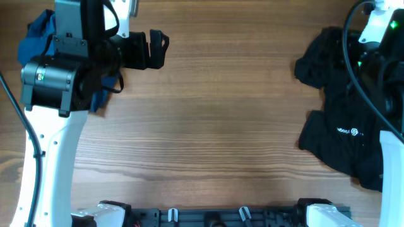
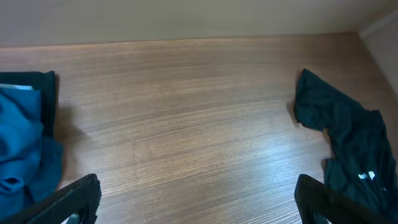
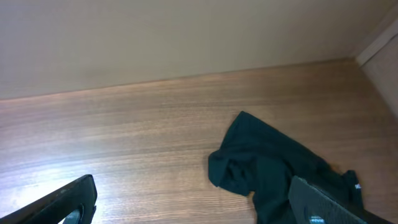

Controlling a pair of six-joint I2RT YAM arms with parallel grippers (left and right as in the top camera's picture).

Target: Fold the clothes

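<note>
Left tool [image 1: 163,49] and right tool [image 3: 196,208]: jaws wide, holding nothing. Blue shirts [image 1: 35,38] lie heaped at the left end of the surface [image 1: 221,126], and black garments [image 1: 344,126] at its right end. Its centre is bare, presumably reserved for folding.

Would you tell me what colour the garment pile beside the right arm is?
The garment pile is black with small white print, best seen overhead.
</note>
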